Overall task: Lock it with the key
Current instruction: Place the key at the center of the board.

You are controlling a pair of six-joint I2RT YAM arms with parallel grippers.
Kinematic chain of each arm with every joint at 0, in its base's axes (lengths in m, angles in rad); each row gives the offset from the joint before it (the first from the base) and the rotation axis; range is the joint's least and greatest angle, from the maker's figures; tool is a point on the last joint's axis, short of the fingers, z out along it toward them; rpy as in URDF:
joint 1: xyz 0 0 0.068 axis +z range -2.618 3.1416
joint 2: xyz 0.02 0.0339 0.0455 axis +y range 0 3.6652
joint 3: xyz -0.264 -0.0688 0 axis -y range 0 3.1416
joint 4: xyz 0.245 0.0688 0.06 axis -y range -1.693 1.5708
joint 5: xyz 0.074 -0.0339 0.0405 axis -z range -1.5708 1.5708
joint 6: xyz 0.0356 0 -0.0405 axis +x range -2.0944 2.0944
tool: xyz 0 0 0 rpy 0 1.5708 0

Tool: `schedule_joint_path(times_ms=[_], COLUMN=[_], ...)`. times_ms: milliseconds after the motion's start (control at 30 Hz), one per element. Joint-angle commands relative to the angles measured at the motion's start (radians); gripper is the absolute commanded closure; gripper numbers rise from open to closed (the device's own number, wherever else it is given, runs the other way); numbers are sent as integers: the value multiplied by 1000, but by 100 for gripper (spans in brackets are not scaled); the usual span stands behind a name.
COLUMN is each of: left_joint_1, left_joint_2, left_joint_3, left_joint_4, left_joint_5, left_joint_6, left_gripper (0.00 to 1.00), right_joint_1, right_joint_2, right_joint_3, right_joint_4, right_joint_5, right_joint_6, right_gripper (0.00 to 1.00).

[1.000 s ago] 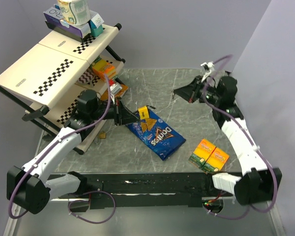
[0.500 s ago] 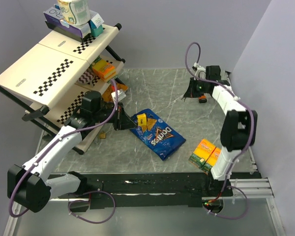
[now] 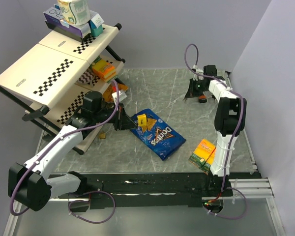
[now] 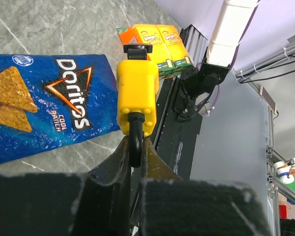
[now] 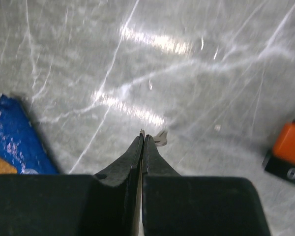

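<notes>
Yellow padlock (image 4: 137, 96) sticks out beyond the left jaws, shackle (image 4: 134, 140) pinched; right jaws pressed together.

Robot lab bench, plain lilac walls (image 3: 187, 29), checkerboard-marked rack (image 3: 54, 64), marble-look table (image 3: 152, 83), exposed cables (image 3: 186, 58)

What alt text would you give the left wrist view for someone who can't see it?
The left tool is clamped shut on the black shackle of a yellow padlock, held out over a grey marble table. On the table lie a blue Doritos bag and two orange-and-green boxes, with a white arm beyond.
</notes>
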Motion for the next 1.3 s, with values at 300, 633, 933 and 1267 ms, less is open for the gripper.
schedule_joint_path(times_ms=[300, 633, 933, 1267], left_joint_1=[-3, -3, -5, -34], left_joint_2=[-35, -30, -50, -70], left_joint_3=[1, 24, 51, 145], left_joint_4=[40, 15, -51, -254], left_joint_5=[2, -3, 69, 249], left_joint_6=[27, 48, 142, 427], left_gripper=[99, 99, 99, 99], right_joint_1=[-8, -16, -17, 87], right_joint_2=[115, 90, -195, -744], right_joint_3=[162, 151, -42, -361], right_joint_4=[16, 16, 106, 39], right_joint_5=[76, 54, -256, -698], right_joint_6=[-21, -13, -68, -242], right_gripper=[98, 57, 33, 2])
